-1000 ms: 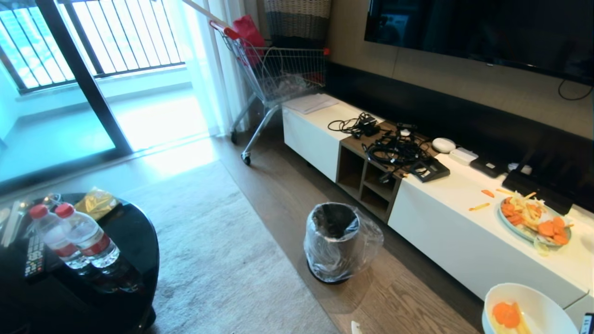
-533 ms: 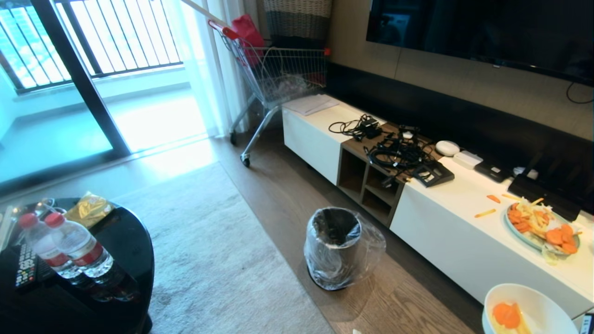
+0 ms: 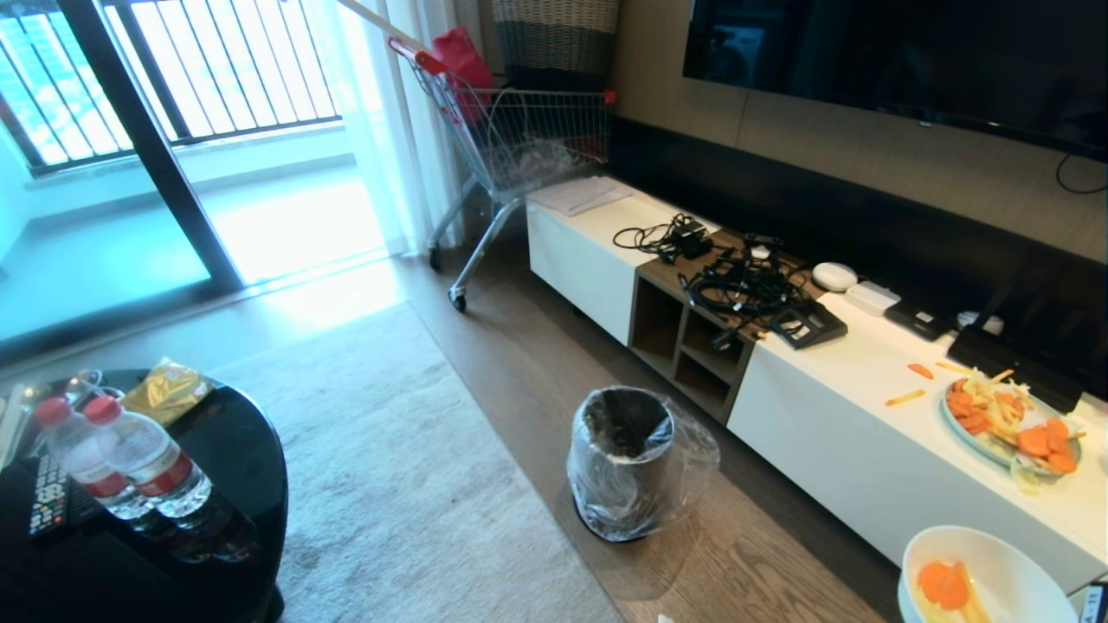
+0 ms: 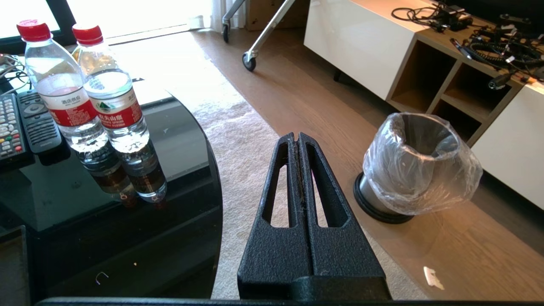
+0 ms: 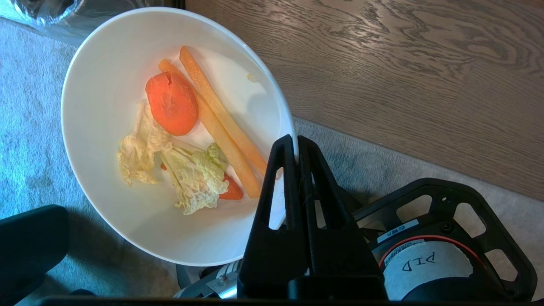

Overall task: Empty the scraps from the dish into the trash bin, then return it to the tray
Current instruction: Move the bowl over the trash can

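The right gripper (image 5: 296,146) is clamped on the rim of the dish (image 5: 127,127), pinching the white wall between its closed fingers. In the head view the dish (image 3: 987,575) sits at about five o'clock, held high over the floor. The scraps (image 5: 191,140), an orange slice, two pale sticks and some crinkled green leaf, all lie inside it, so nothing has been tipped out yet.

The trash bin (image 3: 636,463) stands on the wooden floor near the middle of the head view, at roughly ten o'clock from the dish and well apart from it. Its clear liner is open and nothing bright shows in the dark inside, though the bottom is hard to make out. So the pick-up looks done; what remains is carrying the dish over the bin, tilting it to pour, then taking it back. The tray appears in none of the views.

The left gripper (image 4: 297,138) hangs idle with its fingers pressed together, pointing out over the carpet between the round table (image 4: 187,178) and the bin.

The room is a lounge: a pale carpet (image 3: 389,467), a long white cabinet (image 3: 866,433) at three o'clock with tangled cables (image 3: 736,285) and a plate of food (image 3: 1008,420) on top, a shopping trolley (image 3: 519,138) at twelve o'clock, and two water bottles (image 3: 121,463) on the table at eight o'clock.
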### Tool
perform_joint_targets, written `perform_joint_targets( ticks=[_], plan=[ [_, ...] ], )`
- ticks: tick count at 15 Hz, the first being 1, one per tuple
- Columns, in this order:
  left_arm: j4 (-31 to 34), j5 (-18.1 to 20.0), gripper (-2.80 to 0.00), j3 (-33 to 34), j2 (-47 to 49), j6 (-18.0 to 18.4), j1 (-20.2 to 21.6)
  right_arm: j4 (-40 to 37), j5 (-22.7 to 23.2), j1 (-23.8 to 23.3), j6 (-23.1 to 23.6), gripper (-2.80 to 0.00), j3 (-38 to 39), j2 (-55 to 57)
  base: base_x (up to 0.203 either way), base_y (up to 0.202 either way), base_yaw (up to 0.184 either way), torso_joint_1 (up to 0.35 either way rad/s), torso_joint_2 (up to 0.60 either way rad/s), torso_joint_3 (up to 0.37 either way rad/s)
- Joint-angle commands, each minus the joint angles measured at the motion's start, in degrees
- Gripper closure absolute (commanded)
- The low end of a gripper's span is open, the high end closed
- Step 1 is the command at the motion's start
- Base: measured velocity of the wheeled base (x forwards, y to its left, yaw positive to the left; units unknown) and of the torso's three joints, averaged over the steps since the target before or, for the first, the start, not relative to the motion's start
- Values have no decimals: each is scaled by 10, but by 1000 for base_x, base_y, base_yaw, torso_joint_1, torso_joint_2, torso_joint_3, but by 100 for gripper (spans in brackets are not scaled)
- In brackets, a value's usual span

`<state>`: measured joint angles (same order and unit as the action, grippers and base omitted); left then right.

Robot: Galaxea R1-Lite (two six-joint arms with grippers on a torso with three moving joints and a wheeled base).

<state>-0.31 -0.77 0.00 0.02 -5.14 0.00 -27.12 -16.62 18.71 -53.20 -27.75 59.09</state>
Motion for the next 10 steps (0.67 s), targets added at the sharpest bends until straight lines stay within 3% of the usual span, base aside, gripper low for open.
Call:
perform_joint_targets(
  ticks=[1, 10],
  plan=[
    [0, 0, 0, 0, 0, 0, 0, -1, -1, 0, -2, 0, 0, 3, 0, 0, 0, 0, 0, 0],
    [0, 0, 0, 0, 0, 0, 0, -6, -3, 4, -1, 0, -21, 2, 0, 0, 0, 0, 0, 0]
  ],
)
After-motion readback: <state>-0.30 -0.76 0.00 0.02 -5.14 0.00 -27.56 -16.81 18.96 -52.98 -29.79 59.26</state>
